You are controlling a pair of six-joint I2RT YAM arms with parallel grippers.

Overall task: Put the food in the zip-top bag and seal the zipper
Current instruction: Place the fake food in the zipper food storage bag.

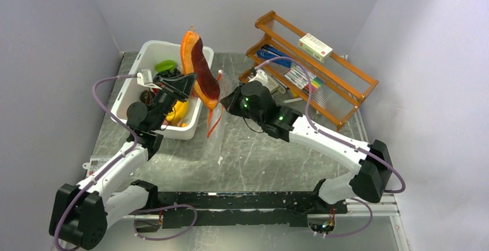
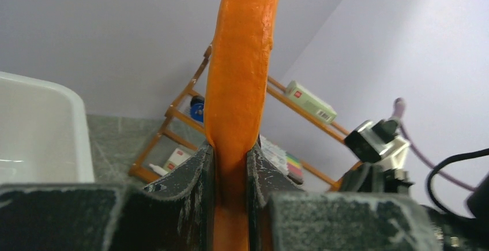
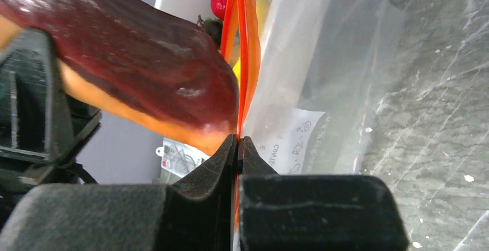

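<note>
1. Left fingers [image 2: 199, 184] clamped on the slab [image 1: 202, 72], raised beside the white bin [image 1: 128, 83], tip at the bag mouth.
2. Right fingers [image 3: 262, 164] pinched shut on the zipper [image 3: 245, 60], holding the zip-top bag [image 3: 323, 60] upright mid-bench.
3. Seemingly nothing bagged yet; banana bunch [image 1: 179, 112], grapes [image 3: 211, 29] lying in bin; sealing undone.

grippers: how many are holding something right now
2. The left gripper is shut on the dark red-brown, orange-rimmed plastic toy slab, raised by the white plastic bin; the right gripper pinches the orange-red zipper strip of the clear plastic zip-top bag.
</note>
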